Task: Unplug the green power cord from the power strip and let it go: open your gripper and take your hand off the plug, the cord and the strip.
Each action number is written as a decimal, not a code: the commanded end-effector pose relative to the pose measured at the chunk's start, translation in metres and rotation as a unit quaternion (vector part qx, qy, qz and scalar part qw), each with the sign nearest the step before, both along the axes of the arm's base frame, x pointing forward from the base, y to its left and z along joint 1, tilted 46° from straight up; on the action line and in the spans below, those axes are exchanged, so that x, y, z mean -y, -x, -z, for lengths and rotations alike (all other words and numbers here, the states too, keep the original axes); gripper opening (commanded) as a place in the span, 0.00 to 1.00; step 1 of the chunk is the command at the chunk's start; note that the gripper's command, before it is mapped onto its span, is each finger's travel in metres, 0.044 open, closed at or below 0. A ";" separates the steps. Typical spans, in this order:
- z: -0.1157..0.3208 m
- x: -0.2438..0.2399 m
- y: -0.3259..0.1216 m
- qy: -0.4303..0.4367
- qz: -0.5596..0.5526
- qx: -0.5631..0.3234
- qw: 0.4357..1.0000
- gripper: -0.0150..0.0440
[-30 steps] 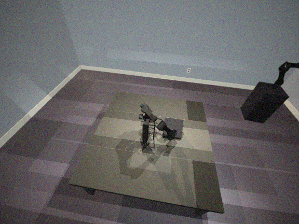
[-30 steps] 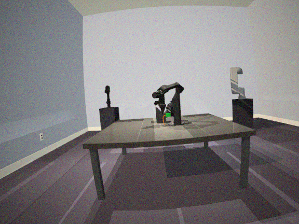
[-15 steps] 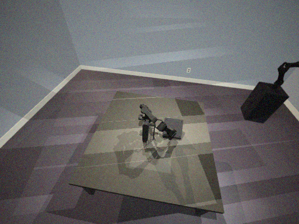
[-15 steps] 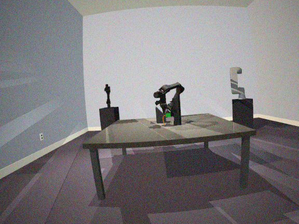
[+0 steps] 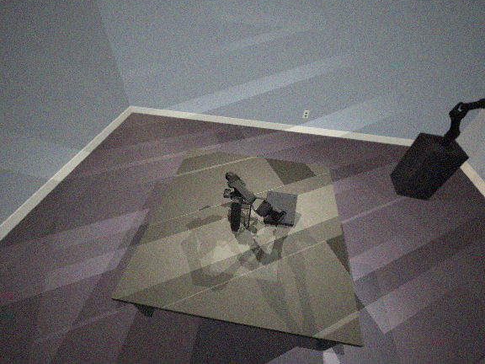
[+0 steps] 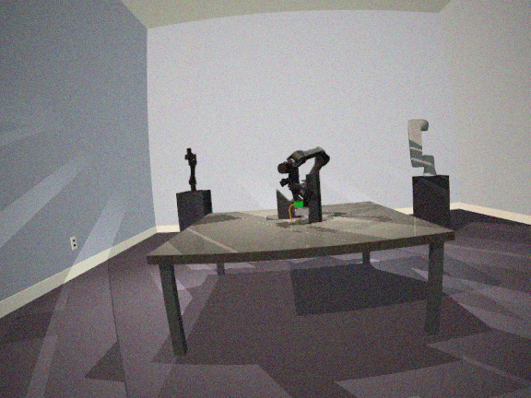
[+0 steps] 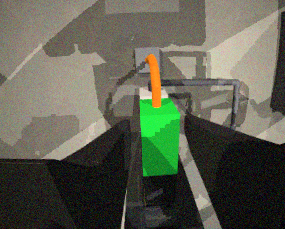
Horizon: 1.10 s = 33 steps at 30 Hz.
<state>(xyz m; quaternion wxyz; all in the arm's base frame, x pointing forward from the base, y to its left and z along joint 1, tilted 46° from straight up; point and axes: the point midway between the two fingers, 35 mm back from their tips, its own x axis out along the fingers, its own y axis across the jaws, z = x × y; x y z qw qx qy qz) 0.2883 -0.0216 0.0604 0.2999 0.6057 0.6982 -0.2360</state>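
The green plug (image 6: 299,204) (image 7: 159,141) has a pale face and an orange cord (image 6: 290,213) (image 7: 156,82) that curves down from it toward the table. My gripper (image 7: 157,124) is partly open, with one dark finger on each side of the plug. A narrow gap shows beside the plug, wider on the left. In the exterior view the plug is beside a dark upright box (image 6: 314,203), which looks like the power strip; it also shows in the top view (image 5: 236,216). Whether the plug is seated is hidden. The plug is not visible in the top view.
A thin dark frame (image 5: 248,216) (image 7: 199,82) stands beside the upright box. A grey panel (image 5: 282,200) (image 6: 284,206) stands near the arm's base. A small grey block (image 7: 142,61) lies by the cord's far end. All are on the table (image 5: 236,307) (image 6: 230,254).
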 end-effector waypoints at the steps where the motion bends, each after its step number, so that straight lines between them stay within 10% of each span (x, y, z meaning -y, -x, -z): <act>1: -0.003 -0.006 0.003 -0.005 0.001 -0.005 1.000 0.53; 22: 0.005 -0.015 0.004 -0.005 0.001 -0.005 1.000 0.53; 33: 0.004 -0.013 0.003 -0.002 -0.001 -0.003 1.000 0.27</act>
